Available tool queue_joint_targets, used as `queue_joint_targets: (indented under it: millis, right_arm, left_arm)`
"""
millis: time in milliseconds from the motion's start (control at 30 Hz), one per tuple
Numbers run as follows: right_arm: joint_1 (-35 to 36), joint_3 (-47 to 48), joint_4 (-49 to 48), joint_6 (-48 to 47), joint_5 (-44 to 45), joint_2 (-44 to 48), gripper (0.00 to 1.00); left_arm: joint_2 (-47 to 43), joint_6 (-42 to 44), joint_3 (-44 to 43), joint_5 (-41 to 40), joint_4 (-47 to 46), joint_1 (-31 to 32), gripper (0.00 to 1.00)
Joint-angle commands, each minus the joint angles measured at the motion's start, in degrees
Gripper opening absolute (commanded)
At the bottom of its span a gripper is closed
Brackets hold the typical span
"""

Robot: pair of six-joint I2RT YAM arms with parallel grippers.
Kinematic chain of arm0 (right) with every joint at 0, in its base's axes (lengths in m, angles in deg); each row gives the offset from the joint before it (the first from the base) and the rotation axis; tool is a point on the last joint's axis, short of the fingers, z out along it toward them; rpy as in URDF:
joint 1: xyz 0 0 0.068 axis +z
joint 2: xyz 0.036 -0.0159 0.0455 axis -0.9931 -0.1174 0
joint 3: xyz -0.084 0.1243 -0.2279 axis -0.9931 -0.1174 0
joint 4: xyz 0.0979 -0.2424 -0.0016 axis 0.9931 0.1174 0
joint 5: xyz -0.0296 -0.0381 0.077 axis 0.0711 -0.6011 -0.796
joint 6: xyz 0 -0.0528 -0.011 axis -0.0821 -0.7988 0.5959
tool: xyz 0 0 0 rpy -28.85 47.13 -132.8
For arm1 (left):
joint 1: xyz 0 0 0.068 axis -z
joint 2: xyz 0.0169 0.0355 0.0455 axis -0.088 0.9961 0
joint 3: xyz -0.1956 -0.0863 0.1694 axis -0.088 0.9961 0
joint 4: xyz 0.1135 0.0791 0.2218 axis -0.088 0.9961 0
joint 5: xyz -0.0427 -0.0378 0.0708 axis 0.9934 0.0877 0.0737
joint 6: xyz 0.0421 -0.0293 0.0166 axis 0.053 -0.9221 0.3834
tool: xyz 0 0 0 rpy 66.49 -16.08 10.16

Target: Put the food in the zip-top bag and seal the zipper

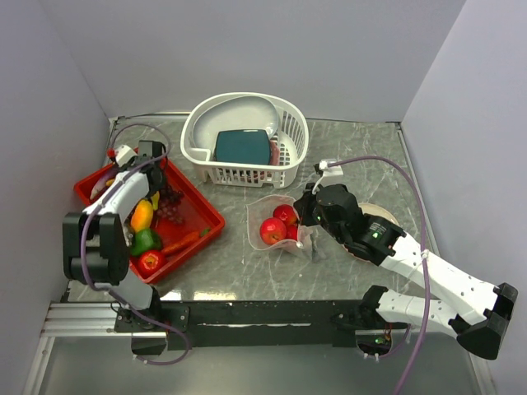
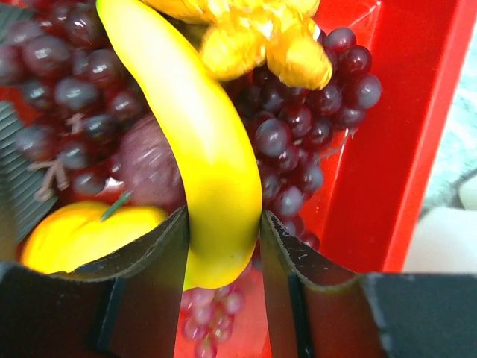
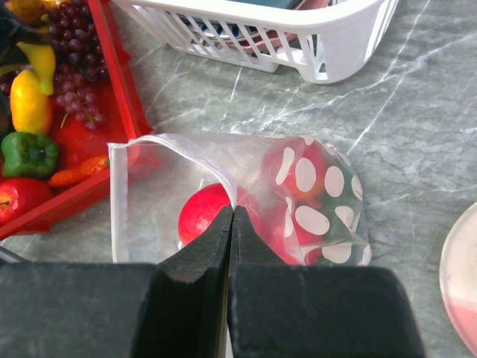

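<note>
My left gripper (image 1: pixel 153 176) is down in the red tray (image 1: pixel 212 216), shut on the yellow banana (image 2: pixel 209 149); both fingers press its sides (image 2: pixel 223 231). Purple grapes (image 2: pixel 298 127) lie under and around the banana. My right gripper (image 1: pixel 306 216) is shut on the near rim of the zip-top bag (image 1: pixel 278 224) and holds its mouth open toward the tray. The pinch shows in the right wrist view (image 3: pixel 232 212). Red apples (image 3: pixel 203 212) lie inside the spotted bag (image 3: pixel 313 186). The zipper strip (image 3: pixel 114 201) runs along the open mouth. A green pepper (image 1: pixel 146 241), a red tomato (image 1: pixel 151 262) and an orange piece (image 1: pixel 179 244) lie in the tray.
A white slotted basket (image 1: pixel 198 144) holding a teal block (image 1: pixel 243 146) stands behind the bag. A pale plate (image 1: pixel 383 216) lies under my right arm. A yellow-orange fruit (image 1: pixel 142 216) lies in the tray. Walls close in on the left, back and right.
</note>
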Motion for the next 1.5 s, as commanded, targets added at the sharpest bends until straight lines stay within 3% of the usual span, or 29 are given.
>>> queue_joint_targets:
  millis: [0,300,433,800,1033,1233,1467]
  right_arm:
    - [-0.30,0.39,-2.56,-0.48,0.86,-0.06,0.00]
    - [-0.38,0.03,-2.65,-0.57,0.60,-0.41,0.00]
    - [-0.38,0.12,-3.17,-0.57,0.60,-0.67,0.00]
    - [-0.30,3.63,-3.26,1.19,-0.28,-4.36,0.00]
    - [-0.38,6.01,-2.12,2.15,2.44,-6.74,0.00]
    - [-0.29,7.85,-1.68,2.68,3.59,-8.41,0.00]
    - [-0.29,9.00,-0.45,2.86,3.94,-9.29,0.00]
  left_arm:
    - [-9.41,-1.99,2.50,1.67,0.65,-0.07,0.42]
    - [-21.89,-1.57,7.08,8.17,1.35,0.20,0.42]
    - [-27.25,2.91,6.73,16.51,0.30,1.86,0.40]
    - [-37.45,5.30,2.77,38.83,-4.18,25.68,0.39]
    - [-45.00,3.89,5.06,53.14,-2.34,27.00,0.40]
    - [-45.98,1.43,8.66,66.34,-4.01,27.18,0.38]
    - [-43.00,4.05,8.75,72.07,0.55,28.14,0.38]
